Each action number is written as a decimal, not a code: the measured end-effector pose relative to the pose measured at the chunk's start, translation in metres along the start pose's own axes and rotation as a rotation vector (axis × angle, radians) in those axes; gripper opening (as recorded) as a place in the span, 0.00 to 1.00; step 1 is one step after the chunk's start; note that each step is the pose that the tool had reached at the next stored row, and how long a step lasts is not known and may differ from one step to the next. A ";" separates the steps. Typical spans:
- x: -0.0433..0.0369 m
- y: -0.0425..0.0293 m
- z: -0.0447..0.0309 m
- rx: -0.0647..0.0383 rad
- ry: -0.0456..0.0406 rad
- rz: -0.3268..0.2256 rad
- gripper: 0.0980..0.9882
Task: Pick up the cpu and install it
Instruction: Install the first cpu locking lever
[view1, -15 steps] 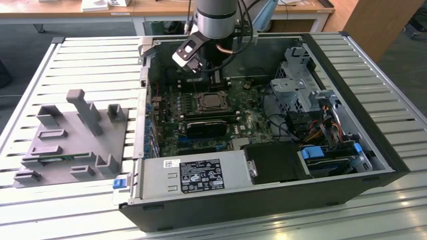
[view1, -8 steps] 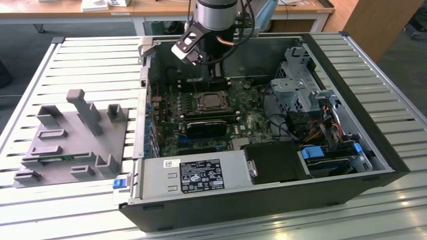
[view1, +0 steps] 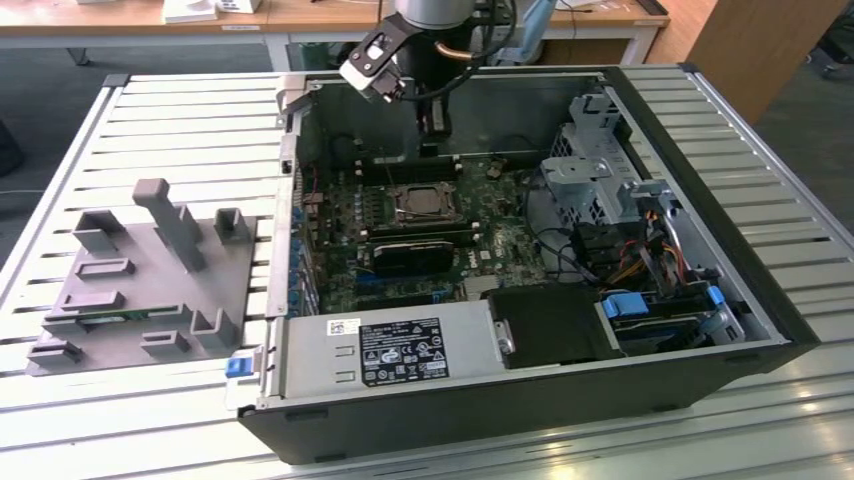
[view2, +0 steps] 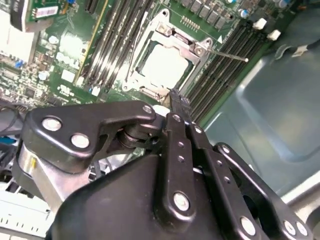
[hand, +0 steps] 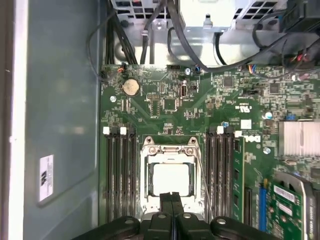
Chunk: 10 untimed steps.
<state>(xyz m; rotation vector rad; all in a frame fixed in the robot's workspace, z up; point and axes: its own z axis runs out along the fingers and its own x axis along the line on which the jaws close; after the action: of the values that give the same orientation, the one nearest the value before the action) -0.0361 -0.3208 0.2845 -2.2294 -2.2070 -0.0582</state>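
1. The cpu (hand: 171, 179) sits flat inside its socket frame (hand: 169, 150) on the motherboard (hand: 200, 115), at the bottom centre of the first wrist view and upper centre of the second wrist view (view2: 165, 64).
2. The gripper (hand: 172, 196) hangs just above the socket's edge, its jaws pressed together and holding nothing.
3. In the exterior view, the arm (view1: 414, 40) reaches into the open computer case (view1: 721, 200) from the top of the frame.

slatted table (view1: 774, 150) | computer case (view1: 534, 420) | grey fixture (view1: 147, 290)
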 end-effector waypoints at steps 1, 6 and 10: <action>0.0000 0.0000 0.0001 0.000 0.0003 -0.001 0.01; 0.0000 0.0000 0.0009 0.002 0.0012 -0.075 0.01; 0.0000 0.0000 0.0012 0.004 0.0025 -0.148 0.01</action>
<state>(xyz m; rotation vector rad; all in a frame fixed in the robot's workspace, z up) -0.0361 -0.3208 0.2833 -2.0582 -2.3646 -0.0563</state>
